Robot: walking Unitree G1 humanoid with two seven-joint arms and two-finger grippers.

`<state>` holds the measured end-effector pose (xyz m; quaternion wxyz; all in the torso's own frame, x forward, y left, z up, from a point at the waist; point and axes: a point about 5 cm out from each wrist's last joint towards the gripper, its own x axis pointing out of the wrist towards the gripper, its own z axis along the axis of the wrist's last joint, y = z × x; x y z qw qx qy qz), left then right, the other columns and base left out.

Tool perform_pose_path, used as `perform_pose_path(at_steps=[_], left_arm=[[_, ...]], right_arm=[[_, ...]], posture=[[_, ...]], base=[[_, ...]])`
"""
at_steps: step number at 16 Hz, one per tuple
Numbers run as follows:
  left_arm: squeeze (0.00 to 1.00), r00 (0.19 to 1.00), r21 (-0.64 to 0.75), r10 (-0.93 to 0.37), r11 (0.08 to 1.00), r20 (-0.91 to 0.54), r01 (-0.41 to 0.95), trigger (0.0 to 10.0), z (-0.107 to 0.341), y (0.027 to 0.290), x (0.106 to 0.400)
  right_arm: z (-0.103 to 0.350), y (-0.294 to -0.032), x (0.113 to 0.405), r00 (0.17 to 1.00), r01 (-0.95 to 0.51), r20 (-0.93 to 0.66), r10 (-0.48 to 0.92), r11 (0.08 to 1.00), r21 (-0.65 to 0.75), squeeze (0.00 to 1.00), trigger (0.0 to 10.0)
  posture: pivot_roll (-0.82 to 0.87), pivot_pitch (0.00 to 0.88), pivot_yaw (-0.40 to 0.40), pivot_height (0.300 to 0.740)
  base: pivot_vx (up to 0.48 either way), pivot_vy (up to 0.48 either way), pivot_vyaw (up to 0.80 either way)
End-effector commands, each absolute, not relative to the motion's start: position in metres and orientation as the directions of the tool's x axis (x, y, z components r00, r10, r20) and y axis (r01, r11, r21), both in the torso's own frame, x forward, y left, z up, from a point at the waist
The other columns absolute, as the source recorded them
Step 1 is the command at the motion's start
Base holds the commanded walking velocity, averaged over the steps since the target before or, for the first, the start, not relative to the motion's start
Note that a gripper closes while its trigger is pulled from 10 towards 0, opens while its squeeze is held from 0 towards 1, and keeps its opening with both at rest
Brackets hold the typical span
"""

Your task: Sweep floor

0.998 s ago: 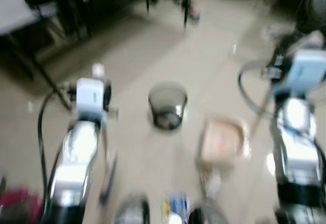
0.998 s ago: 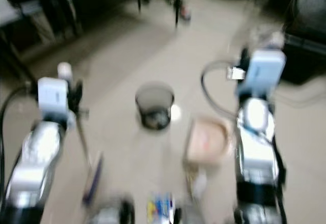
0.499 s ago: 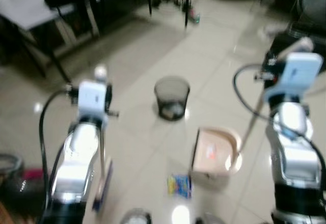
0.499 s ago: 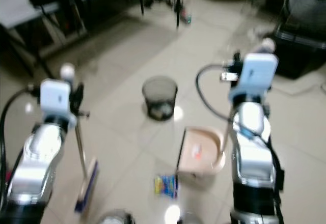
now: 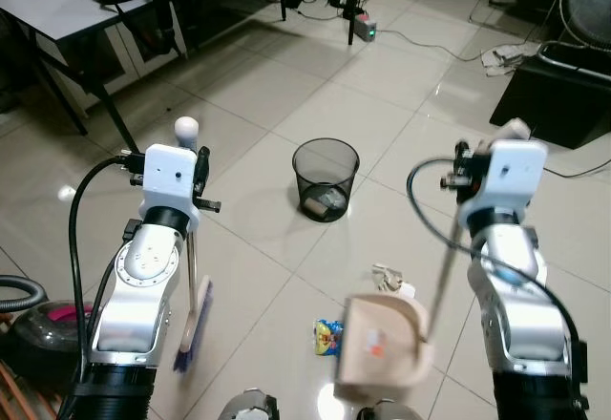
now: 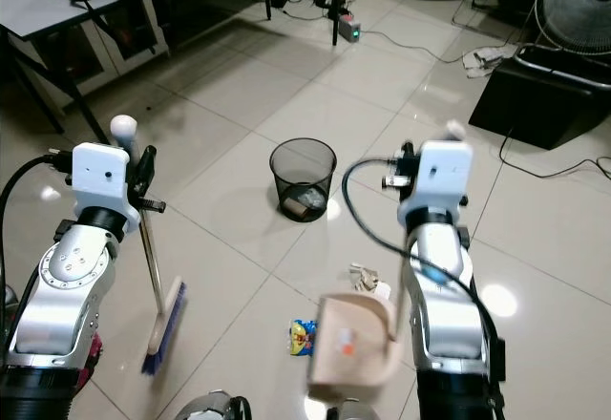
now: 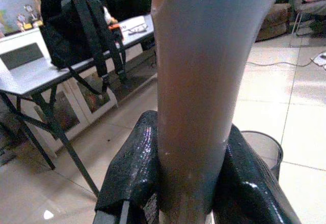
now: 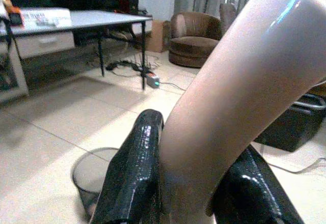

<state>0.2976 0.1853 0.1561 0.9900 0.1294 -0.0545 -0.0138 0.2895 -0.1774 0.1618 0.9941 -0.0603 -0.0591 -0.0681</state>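
— Pale glossy tiles cover the floor [image 5: 286, 86], right? What sits on them?

— A black mesh wastebasket [image 5: 326, 179] stands out in front of the robot with some scraps inside. Nearer to the robot lie a small blue and yellow wrapper [image 5: 327, 336] and a bit of crumpled white litter [image 5: 387, 275], just beside the dustpan [image 5: 382, 354].

— Who holds the dustpan?

— The right end effector [image 8: 188, 183] is clamped on its pale handle [image 5: 444, 272]; the right wrist view has both black fingers [image 8: 137, 168] pressed against the shaft. The beige pan hangs low over the tiles, next to the wrapper.

— And the broom?

— The left end effector [image 7: 191, 183] is closed around the broom handle [image 6: 148, 258], fingers tight on either side. The stick runs down and slightly outward to a blue-bristled broom head [image 5: 194, 325] at floor level on the robot's left.

— Anything else around?

— A white table [image 5: 67, 10] with dark legs stands at the far left, a backpack [image 7: 76, 30] on it. A power strip [image 5: 365, 29] with cables lies beyond the basket, a black box [image 5: 554, 95] and a fan [image 6: 578, 5] to the far right, and a vacuum cleaner [image 5: 38, 320] at the near left.
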Motion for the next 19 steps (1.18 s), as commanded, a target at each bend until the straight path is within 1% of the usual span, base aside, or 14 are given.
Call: perform_pose_path(at_steps=[1, 2, 4, 5, 8, 9, 13, 19], left_arm=[[0.0, 0.99, 0.277, -0.057, 0.961, 0.133, 0.018, 10.0, 0.163, 0.185, 0.301], [0.0, 0.989, 0.274, -0.063, 0.962, 0.135, 0.024, 10.0, 0.163, 0.183, 0.302], [0.0, 0.989, 0.269, -0.063, 0.963, 0.135, 0.024, 10.0, 0.163, 0.182, 0.302], [0.0, 0.989, 0.261, -0.065, 0.965, 0.134, 0.028, 10.0, 0.162, 0.182, 0.303], [0.0, 0.989, 0.247, -0.066, 0.968, 0.129, 0.033, 10.0, 0.159, 0.182, 0.304], [0.0, 0.988, 0.236, -0.07, 0.971, 0.136, 0.037, 10.0, 0.159, 0.182, 0.304], [0.0, 0.991, 0.231, -0.06, 0.973, 0.122, 0.03, 10.0, 0.152, 0.183, 0.301], [0.0, 0.992, 0.224, -0.039, 0.975, 0.116, 0.013, 10.0, 0.147, 0.187, 0.298]], right_arm=[[0.164, -0.178, 0.29, 0.977, 0.159, 0.168, -0.128, 0.97, -0.184, 0.0, 10.0], [0.157, -0.178, 0.289, 0.979, 0.166, 0.151, -0.14, 0.97, -0.179, 0.0, 10.0], [0.15, -0.177, 0.288, 0.981, 0.167, 0.116, -0.154, 0.98, -0.105, 0.0, 10.0], [0.147, -0.175, 0.289, 0.984, 0.155, 0.107, -0.145, 0.983, -0.094, 0.0, 10.0], [0.14, -0.17, 0.289, 0.987, 0.141, 0.091, -0.131, 0.982, -0.126, 0.0, 10.0], [0.139, -0.169, 0.289, 0.987, 0.144, 0.093, -0.132, 0.98, -0.136, 0.0, 10.0], [0.138, -0.168, 0.289, 0.986, 0.148, 0.102, -0.134, 0.979, -0.142, 0.0, 10.0], [0.137, -0.173, 0.286, 0.983, 0.152, 0.119, -0.136, 0.979, -0.133, 0.0, 10.0]], posture=[[-0.08, 0.092, 0.052, 0.74], [-0.08, 0.088, 0.052, 0.74], [-0.08, 0.087, 0.052, 0.74], [-0.08, 0.085, 0.052, 0.74], [-0.09, 0.086, 0.053, 0.74], [-0.09, 0.087, 0.054, 0.74], [-0.09, 0.102, 0.049, 0.74], [-0.09, 0.122, 0.035, 0.74]], base=[[0.0, 0.0, 0.0], [0.0, 0.0, 0.0], [0.272, 0.0, 0.0], [0.315, 0.0, -0.46], [0.341, 0.0, -0.54], [0.33, 0.0, 0.0], [0.0, 0.0, 0.0], [0.0, 0.0, 0.0]])
